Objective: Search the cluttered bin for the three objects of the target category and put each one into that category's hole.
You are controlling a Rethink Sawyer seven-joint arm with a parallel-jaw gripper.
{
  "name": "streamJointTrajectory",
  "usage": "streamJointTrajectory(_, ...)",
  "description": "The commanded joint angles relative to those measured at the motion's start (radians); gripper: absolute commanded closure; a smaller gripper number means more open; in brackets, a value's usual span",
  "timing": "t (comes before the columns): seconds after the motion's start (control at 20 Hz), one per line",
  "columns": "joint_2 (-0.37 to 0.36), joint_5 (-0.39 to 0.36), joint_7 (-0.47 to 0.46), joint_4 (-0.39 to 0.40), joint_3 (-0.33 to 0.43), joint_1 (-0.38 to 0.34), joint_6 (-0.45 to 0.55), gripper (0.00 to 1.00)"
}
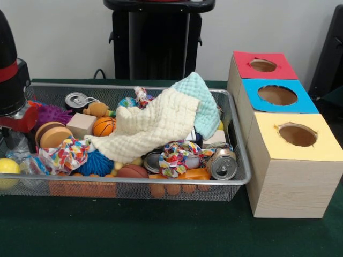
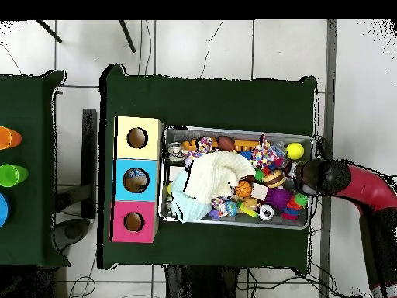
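Sitting on a green table (image 1: 161, 230), a wire mesh bin (image 1: 244, 160) is packed with clutter, and beside its right end in the front view stands a row of three wooden boxes with round holes: yellow-topped box (image 1: 296, 136) nearest the table's front edge, blue-topped box (image 1: 277, 96) in the middle, red-topped box (image 1: 262, 65) at the back. A cream waffle cloth (image 1: 153, 126) lies draped over the middle of the pile, with a mint cloth (image 1: 201, 99) overlapping it toward the bin's right rear corner. Drink can (image 1: 223, 164) lies on its side at the front right corner, second can (image 1: 76, 100) near the back left; a third can end (image 1: 151, 161) shows under the cloth's front edge. Small basketball (image 1: 104, 126) touches the cloth's left edge, wooden cube (image 1: 81, 125) just beside it, blue spiky ball (image 1: 94, 164) near the front rim, purple spiky ball (image 1: 52, 113) toward the left end, yellow ball (image 1: 8, 167) at the front left corner, colourful crumpled wrapper (image 1: 177, 155) beside the front can. The arm hangs over the bin's left end; gripper (image 2: 298, 178) is among the toys there, cannot tell how far open it is or whether it has hold of anything
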Motion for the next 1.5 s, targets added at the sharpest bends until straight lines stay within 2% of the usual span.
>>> streamJointTrajectory(0.05, 0.099, -0.133, -0.229, 0.017, 0.025, -0.008, -0.173, 0.00)
streamJointTrajectory(0.1, 0.107, -0.123, -0.249, 0.027, 0.045, -0.029, -0.187, 1.00)
streamJointTrajectory(0.3, 0.078, -0.169, -0.162, 0.037, -0.001, 0.012, -0.242, 1.00)
streamJointTrajectory(0.45, 0.080, -0.154, -0.158, 0.037, -0.001, 0.012, -0.219, 1.00)
streamJointTrajectory(0.8, 0.103, -0.159, -0.160, 0.035, 0.007, -0.004, -0.244, 1.00)
streamJointTrajectory(1.05, 0.105, -0.163, -0.099, 0.039, -0.014, 0.008, -0.277, 1.00)
streamJointTrajectory(1.15, 0.106, -0.173, -0.144, 0.037, -0.003, 0.003, -0.268, 1.00)
streamJointTrajectory(1.2, 0.110, -0.170, -0.168, 0.039, 0.012, -0.008, -0.265, 0.00)
streamJointTrajectory(1.5, 0.112, -0.168, -0.136, 0.033, 0.000, 0.002, -0.265, 0.00)
